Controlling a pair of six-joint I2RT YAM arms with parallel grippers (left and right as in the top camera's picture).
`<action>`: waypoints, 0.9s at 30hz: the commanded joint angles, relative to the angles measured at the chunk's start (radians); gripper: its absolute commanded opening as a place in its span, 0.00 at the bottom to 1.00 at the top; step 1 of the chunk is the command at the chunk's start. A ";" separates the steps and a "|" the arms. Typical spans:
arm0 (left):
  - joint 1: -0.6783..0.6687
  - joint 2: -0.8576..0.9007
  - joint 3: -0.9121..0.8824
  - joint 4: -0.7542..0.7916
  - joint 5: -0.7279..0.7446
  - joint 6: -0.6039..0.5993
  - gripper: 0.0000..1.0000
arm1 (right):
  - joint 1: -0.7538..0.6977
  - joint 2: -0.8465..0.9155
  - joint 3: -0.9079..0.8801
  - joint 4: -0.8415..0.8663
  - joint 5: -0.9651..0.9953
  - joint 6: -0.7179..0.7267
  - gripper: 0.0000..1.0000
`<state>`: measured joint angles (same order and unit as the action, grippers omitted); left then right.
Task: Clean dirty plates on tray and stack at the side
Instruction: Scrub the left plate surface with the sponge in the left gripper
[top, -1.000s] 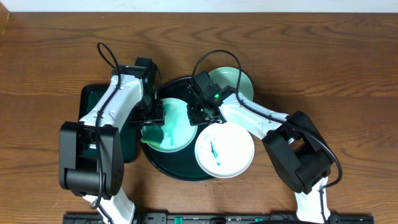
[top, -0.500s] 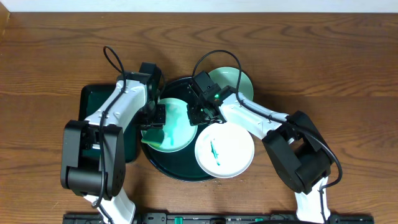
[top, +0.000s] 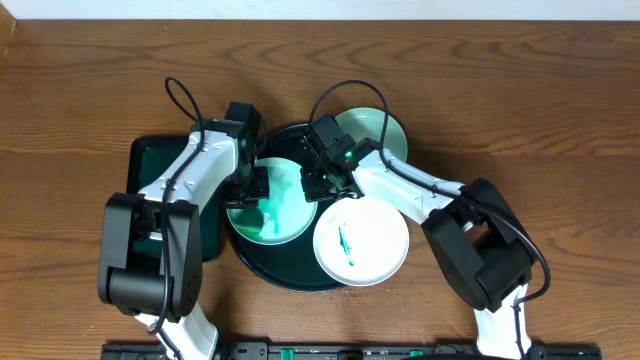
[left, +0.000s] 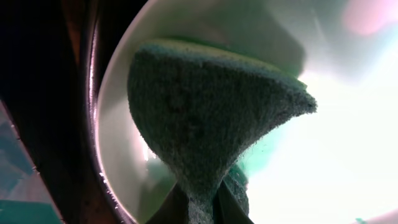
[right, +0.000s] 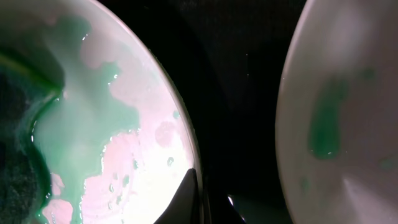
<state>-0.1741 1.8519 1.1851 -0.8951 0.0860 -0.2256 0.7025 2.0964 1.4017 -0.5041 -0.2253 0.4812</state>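
Observation:
A pale mint plate (top: 283, 215) smeared with green liquid lies in the round black tray (top: 262, 274). My left gripper (top: 252, 186) hangs over the plate's left side, shut on a dark green sponge (left: 211, 112) that stands on the plate (left: 118, 162). My right gripper (top: 316, 183) is shut on this plate's right rim (right: 180, 124), one finger (right: 188, 198) above it and one below. A white plate (top: 362, 242) with a green smear rests on the tray's right front edge. Another mint plate (top: 377, 132) sits at the tray's back right.
A rectangular dark green tray (top: 150, 162) lies on the wooden table left of the round tray, partly under my left arm. In the right wrist view the white plate (right: 339, 112) is close on the right, across a strip of black tray floor (right: 230, 81).
My left gripper has closed on the sponge and moved slightly lower over the mint plate. The right arm and the plates have stayed put.

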 joint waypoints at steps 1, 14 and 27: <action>-0.002 0.016 -0.019 0.057 0.143 -0.042 0.07 | 0.002 0.026 0.010 -0.003 -0.015 -0.023 0.01; -0.002 0.016 -0.085 0.109 -0.125 -0.307 0.07 | 0.001 0.026 0.010 -0.004 -0.016 -0.023 0.01; -0.009 0.016 -0.087 0.162 0.571 0.024 0.07 | -0.021 0.026 0.010 -0.004 -0.064 -0.022 0.01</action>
<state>-0.1612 1.8404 1.1294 -0.7498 0.3595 -0.3119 0.6945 2.0972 1.4017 -0.5034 -0.2359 0.4812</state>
